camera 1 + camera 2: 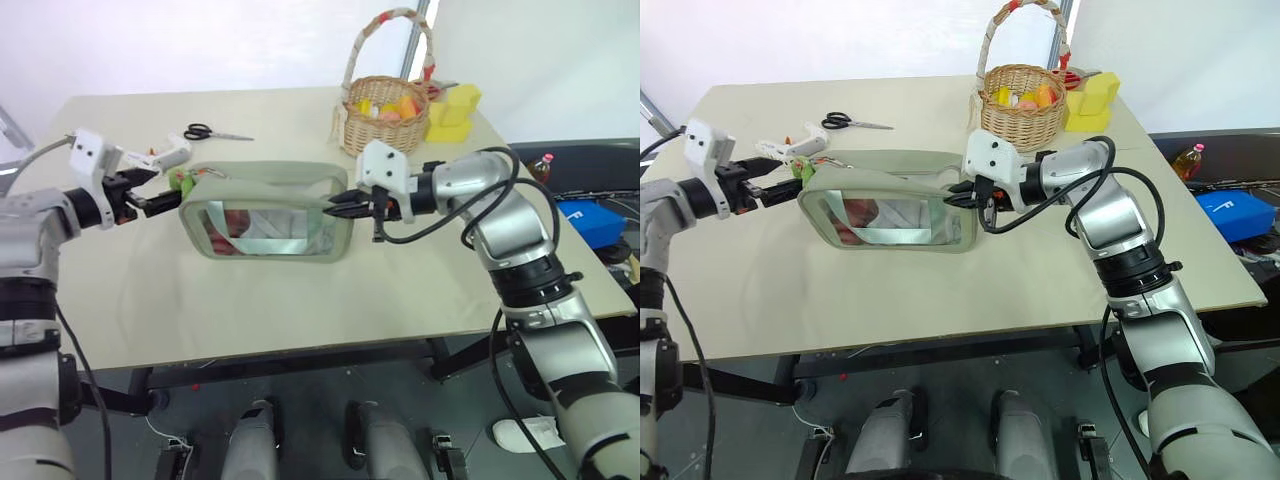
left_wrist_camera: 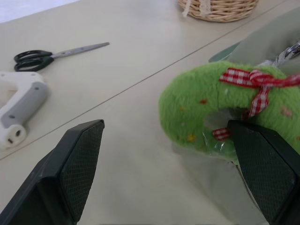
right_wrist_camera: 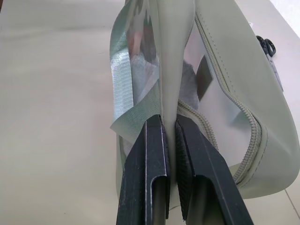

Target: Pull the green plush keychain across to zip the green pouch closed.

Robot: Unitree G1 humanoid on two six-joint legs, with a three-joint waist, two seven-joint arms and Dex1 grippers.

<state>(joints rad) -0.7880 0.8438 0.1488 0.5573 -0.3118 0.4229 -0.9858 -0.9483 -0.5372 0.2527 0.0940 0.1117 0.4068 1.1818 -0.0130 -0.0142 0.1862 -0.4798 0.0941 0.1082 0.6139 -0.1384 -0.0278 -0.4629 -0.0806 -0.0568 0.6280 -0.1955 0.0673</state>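
Pouch: our green pouch (image 1: 268, 210) stands on its side on the tabletop (image 1: 300, 310), near the middle, with the zipper along the top and the clear window facing us
Right jaws: our right gripper (image 3: 169, 140) has its jaws pressed together on a thin flap at the right end of the pouch; we pinch it so the pouch cannot slide when the zipper gets pulled
Keychain: the green plush keychain (image 2: 220, 108) hangs at the left end of the pouch, touching it, with a red checked ribbon on it; that end is where the zip has to start
Left jaws: our left gripper (image 2: 173, 164) has its jaws spread wide, one finger on each side of the keychain, not squeezing it yet
Next step: we think we should close on the fuzzy ring, then pull it toward our right gripper
Watch out: the plush is soft, so it may slip
Other things: the scissors (image 1: 212, 133) and the wicker basket (image 1: 385, 115) sit well apart from the pouch
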